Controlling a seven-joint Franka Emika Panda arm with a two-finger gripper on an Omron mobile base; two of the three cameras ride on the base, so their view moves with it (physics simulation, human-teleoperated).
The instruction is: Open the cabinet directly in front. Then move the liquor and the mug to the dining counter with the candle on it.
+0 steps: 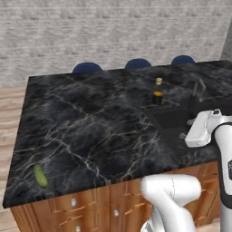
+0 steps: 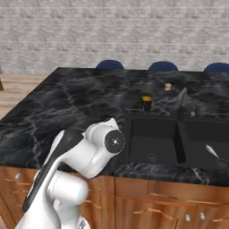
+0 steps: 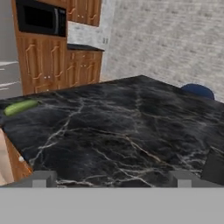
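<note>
The dining counter [image 1: 81, 122] [image 2: 80, 103] [image 3: 122, 127] is a broad black marble slab with white veins. The mug [image 1: 157, 97] [image 2: 146, 103], black with an orange inside, stands upright on it just behind the sink. A small pale candle [image 1: 158, 81] [image 2: 168, 86] sits a little farther back. My gripper [image 3: 112, 179] is open with nothing between its fingertips; it hovers low over the slab and looks along it toward the far left end. My white hand [image 1: 201, 129] hangs over the sink area, right of the mug. The liquor is out of view. Whether the far wooden cabinets include the task's cabinet I cannot tell.
A black double sink [image 1: 172, 118] [image 2: 154, 134] with a faucet [image 1: 197, 90] [image 2: 181, 100] is sunk into the slab. A green cucumber [image 1: 41, 176] [image 3: 19, 106] lies near the left front corner. Blue stools [image 1: 87, 68] [image 2: 109, 65] [image 3: 197, 90] line the far edge. A microwave [image 3: 41, 17] sits among distant wooden cabinets.
</note>
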